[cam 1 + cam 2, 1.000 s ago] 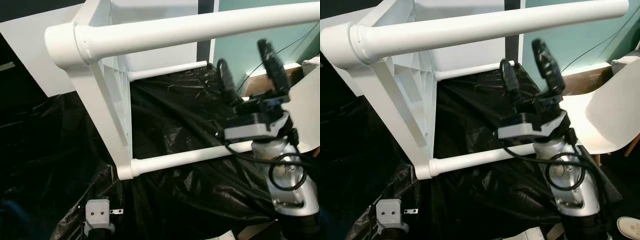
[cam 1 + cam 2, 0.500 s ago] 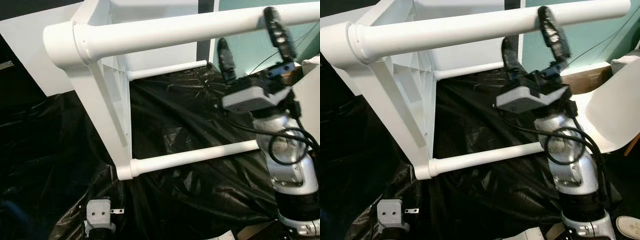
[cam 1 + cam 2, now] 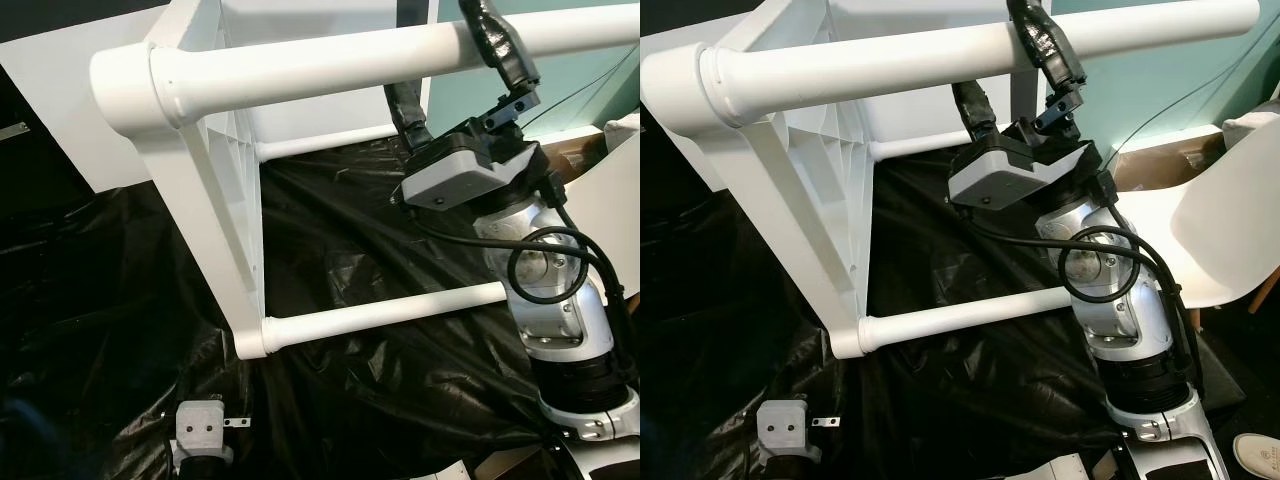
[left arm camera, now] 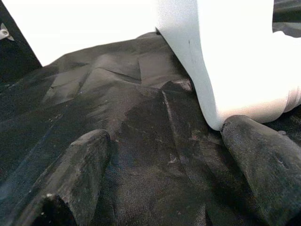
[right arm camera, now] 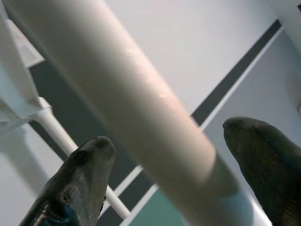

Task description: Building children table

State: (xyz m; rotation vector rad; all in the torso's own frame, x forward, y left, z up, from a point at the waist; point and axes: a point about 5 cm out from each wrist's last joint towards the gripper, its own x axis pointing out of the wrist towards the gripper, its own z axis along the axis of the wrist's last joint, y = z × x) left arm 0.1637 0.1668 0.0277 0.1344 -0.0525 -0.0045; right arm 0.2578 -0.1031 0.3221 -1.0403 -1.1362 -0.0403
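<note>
Table parts fill the upper left of the frame: the white children's table (image 3: 205,200) lies tipped on its side on black sheeting (image 3: 380,250), so its legs run out sideways where we can reach them. Our right gripper (image 3: 450,65) is raised at the upper centre to the topmost leg (image 3: 330,62), one finger (image 3: 497,40) crossing in front of it and the other (image 3: 404,105) below, so the fingers are spread wide on either side of it; we cannot tell whether they touch it. We judge this straddle prepares a grip for turning or seating the leg. Our left gripper (image 4: 164,174) rests low over the sheeting, fingers apart and empty, beside the table's lower corner (image 4: 244,94). A white chair (image 3: 1220,240) stands at right.
</note>
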